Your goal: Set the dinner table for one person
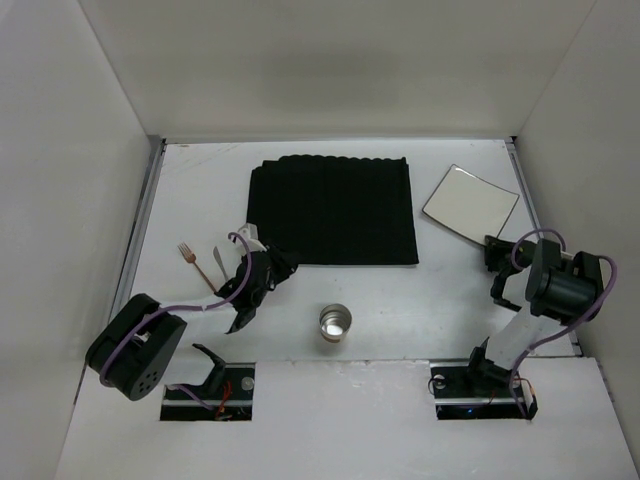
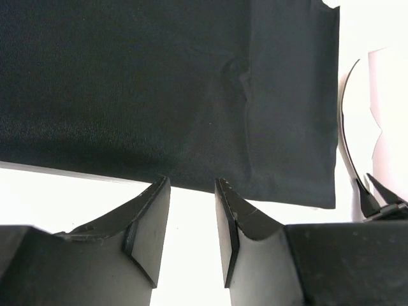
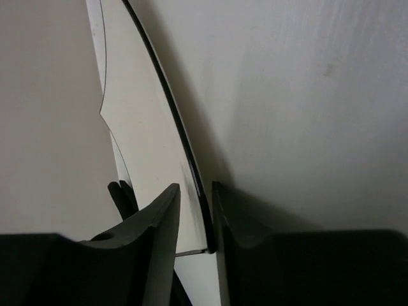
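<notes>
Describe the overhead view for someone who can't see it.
A white table holds a black mat. The right fingers pinch the edge of a square plate, far right; a fork lies left, a metal cup in front.

Large, flat, rectangular dinner table (image 1: pixel 400 300), matte white, lying level and closed in by white walls (image 1: pixel 350 60) at left, far side and right. Spreads beneath the left gripper (image 1: pixel 272 265) and the right gripper (image 1: pixel 495 252), and continues well beyond both toward the far wall. Seen from the left wrist as a bright white strip just under and ahead of the fingertips, with more white to their right. Seen from the right wrist as a pale, shadowed surface to the right of the fingers.
</notes>
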Motion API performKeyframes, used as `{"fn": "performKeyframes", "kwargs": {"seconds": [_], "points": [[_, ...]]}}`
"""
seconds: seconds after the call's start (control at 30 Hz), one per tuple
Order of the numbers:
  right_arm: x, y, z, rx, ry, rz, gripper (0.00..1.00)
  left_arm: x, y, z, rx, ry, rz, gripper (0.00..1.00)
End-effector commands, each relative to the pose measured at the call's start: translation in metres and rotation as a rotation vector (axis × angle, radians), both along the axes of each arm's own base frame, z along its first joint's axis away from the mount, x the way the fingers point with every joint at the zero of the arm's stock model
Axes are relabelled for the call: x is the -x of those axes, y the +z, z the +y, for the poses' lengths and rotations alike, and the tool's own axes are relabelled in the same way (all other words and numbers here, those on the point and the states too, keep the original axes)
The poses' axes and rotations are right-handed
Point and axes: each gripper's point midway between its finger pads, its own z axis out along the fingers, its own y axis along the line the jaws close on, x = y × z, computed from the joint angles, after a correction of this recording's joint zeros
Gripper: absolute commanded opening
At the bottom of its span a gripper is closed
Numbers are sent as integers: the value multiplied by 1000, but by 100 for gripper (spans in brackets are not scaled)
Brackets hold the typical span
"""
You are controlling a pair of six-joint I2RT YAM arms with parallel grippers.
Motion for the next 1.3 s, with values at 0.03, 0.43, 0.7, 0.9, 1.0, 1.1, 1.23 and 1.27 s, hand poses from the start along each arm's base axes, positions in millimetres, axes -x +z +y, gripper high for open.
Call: {"fn": "performKeyframes", "kwargs": {"seconds": [0.03,0.43,0.7,0.9,1.0,1.1,1.23,1.27], "points": [[4,-21,3,-42,-23,21,22,-7,14,5,21,19,-63,32],[-1,70,19,12,53,-290,0,-10,14,12,14,37,-67,32],[0,164,49,31,158,-534,0,-13,15,19,13,58,-71,32],[8,223,80,95,229,-614,0,-15,18,24,16,71,-79,32],[9,245,116,114,290,-635,0,-17,19,29,9,85,-85,32],[6,258,166,103,361,-652,0,-18,21,36,17,107,-90,32],[1,267,233,53,436,-667,0,-20,20,46,14,139,-90,31],[-1,268,245,40,443,-670,0,-20,21,48,21,144,-93,31]]}}
